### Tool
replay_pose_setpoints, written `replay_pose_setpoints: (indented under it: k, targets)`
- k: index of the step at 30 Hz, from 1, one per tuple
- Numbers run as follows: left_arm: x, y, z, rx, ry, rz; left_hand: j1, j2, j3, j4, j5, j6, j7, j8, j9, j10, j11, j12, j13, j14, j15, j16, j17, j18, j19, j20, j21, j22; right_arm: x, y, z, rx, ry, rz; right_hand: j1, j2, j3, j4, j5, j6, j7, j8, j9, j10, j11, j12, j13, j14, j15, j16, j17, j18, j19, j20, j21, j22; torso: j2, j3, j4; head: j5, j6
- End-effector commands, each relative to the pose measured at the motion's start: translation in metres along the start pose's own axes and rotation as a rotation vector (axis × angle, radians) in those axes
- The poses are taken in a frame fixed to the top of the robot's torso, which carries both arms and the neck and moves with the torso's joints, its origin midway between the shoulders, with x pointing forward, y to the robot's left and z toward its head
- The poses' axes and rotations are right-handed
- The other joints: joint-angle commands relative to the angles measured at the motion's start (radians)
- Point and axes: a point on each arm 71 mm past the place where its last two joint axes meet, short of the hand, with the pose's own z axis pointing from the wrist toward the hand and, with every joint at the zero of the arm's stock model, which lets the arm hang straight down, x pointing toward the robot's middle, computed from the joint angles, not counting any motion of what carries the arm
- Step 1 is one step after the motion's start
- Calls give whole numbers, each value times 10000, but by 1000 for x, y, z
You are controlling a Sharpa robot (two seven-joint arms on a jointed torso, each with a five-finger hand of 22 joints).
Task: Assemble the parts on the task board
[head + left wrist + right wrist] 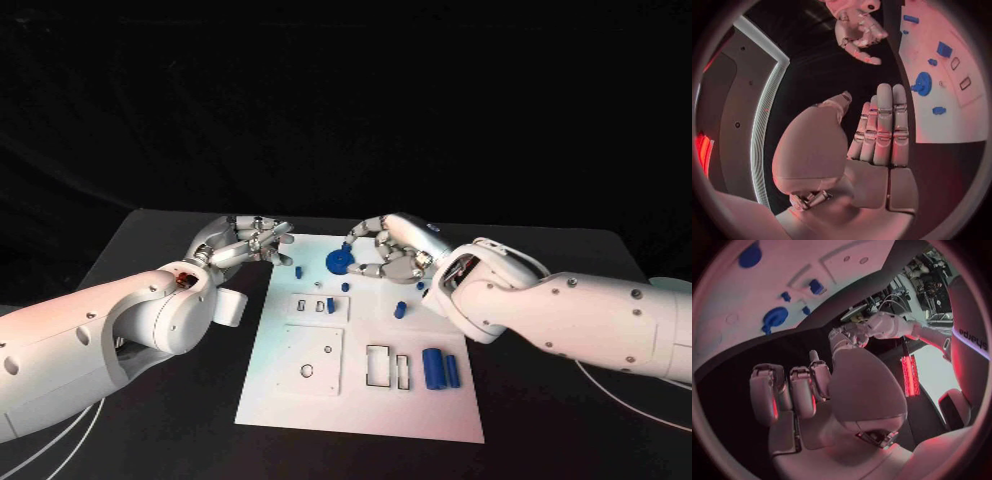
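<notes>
Both hands hover at the far end of the task board (361, 400), and neither holds a part. The left hand (248, 243) has its fingers straight and laid side by side over the black worktop (159, 240), just beside the board's edge. The right hand (387, 250) has its fingers curled in on nothing. The blue gear (340, 262) lies on the board just beside it, untouched. I judge that the parts at the board's far left are next; the left hand must come down to them. Two blue cylinders (441, 368) lie farther off, next to empty rectangular slots (391, 366).
</notes>
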Motion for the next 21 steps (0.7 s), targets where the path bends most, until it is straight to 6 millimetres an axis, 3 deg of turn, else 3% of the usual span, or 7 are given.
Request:
replay_pose_setpoints:
  k: [1,8,10,11,17,18,21]
  targets:
    - [5,9,3,-1236,1158,1862,-471,44,-442,183,-10,-351,-133,206,187,309,-94,844,568,556,-151,1979,1507,-5,595,-259,787,417,-22,-12,-2,171,-774,1288,11,33,56,-1,79,79,12,47,9,-2,-73,-62,384,720,-89,-33,1360,83,313,-102,-45,1874,-210,44,-65,74,-27]
    - [4,10,14,-3225,2171,4191,-1639,778,-1828,253,-13,-1088,-489,2383,1557,-1048,-452,5967,4353,1454,-469,6896,7242,31,519,-594,3287,2009,-60,-40,-11,926,-1465,1235,-37,4,72,21,177,138,-10,93,7,1,-92,-64,376,715,-108,-44,1337,83,314,-122,-49,1875,-390,139,-98,206,-168]
    - [5,9,18,-3709,2392,4797,-1853,1054,-1921,285,-41,-999,-591,2709,1721,-1034,-540,6461,4672,1715,-539,7360,8071,59,585,-647,3594,2194,-66,-47,-13,1161,-1584,1307,-58,-1,73,29,191,151,-16,104,6,10,-97,-58,382,715,-112,-46,1336,83,315,-126,-49,1876,-445,175,-86,258,-216]
    - [5,8,21,-3970,2528,5078,-2030,1214,-2084,248,-54,-1149,-634,2948,1858,-1249,-579,6799,4930,1730,-584,7423,8185,-275,1474,-713,5183,4446,-68,-50,-14,1281,-1638,1357,-66,-4,74,32,200,155,-18,107,6,6,-99,-62,376,715,-114,-46,1336,87,306,-128,-64,1866,-459,183,-84,287,-228]
    - [11,5,33,-5197,3244,6789,-1883,1362,-2232,277,-83,-1526,-572,3136,1968,-1671,-522,6962,5085,1613,-576,7251,7986,-375,1886,-742,5811,5253,-76,-61,-19,1703,-1784,1473,-76,-8,74,35,208,158,-20,111,5,18,-101,-52,387,710,-116,-53,1319,86,308,-130,-61,1868,-543,257,-102,367,-330]
    - [12,5,35,-5336,3358,7040,-1604,1494,-2131,287,-57,-1521,-616,3259,2020,-1599,-553,7152,5184,1981,-598,7934,9238,-609,2516,-801,6841,6868,-77,-62,-20,1748,-1786,1480,-76,-8,74,35,208,158,-20,111,5,18,-101,-52,387,710,-116,-53,1319,86,308,-130,-61,1868,-555,267,-110,376,-339]
    - [17,4,40,-5690,3751,7846,-1617,1691,-2199,275,-31,-1449,-700,3620,2186,-823,-647,8627,6749,2135,-685,8262,9815,-830,2908,-848,7705,8217,-78,-64,-21,1872,-1793,1492,-84,-12,73,37,216,161,-22,114,4,3,-103,-68,368,705,-118,-61,1299,91,295,-132,-81,1855,-573,296,-119,389,-370]
